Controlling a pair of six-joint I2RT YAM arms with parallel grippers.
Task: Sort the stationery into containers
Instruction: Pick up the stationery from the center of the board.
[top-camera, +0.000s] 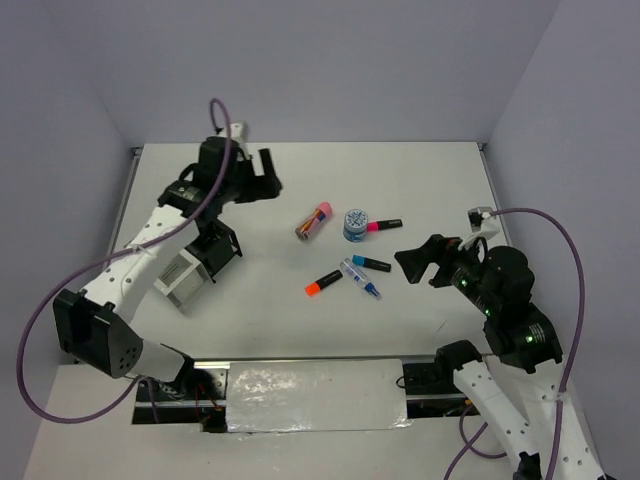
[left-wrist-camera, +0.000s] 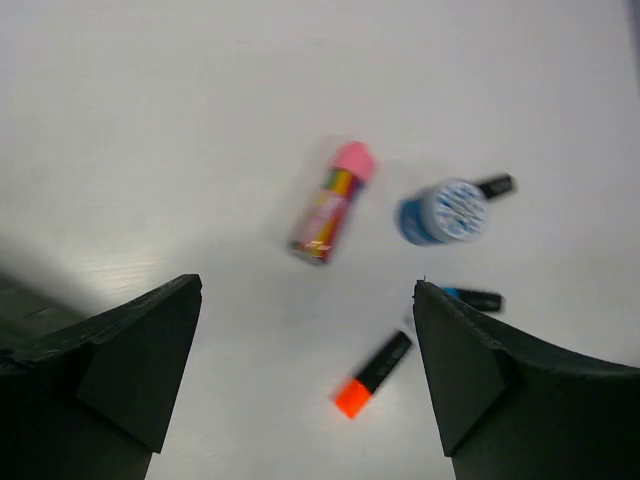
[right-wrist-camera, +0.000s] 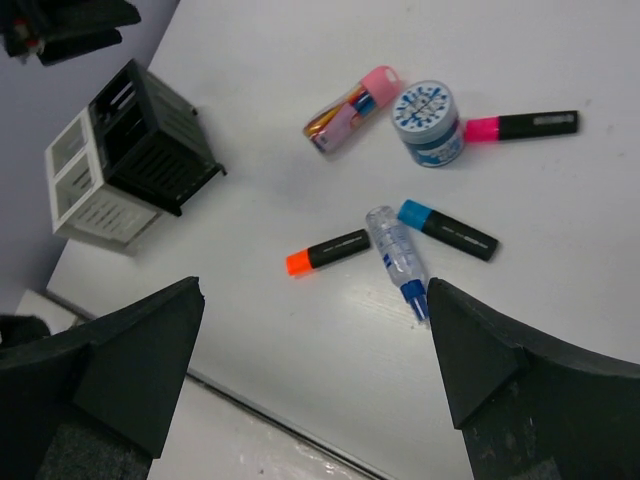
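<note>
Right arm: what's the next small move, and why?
Probably lower the right gripper toward the orange marker. Its jaws stand open and empty, and in the wrist view that marker lies nearly centred between them with nothing on top of it.

Three markers, one jar, one cylinder, one bottle, two baskets
</note>
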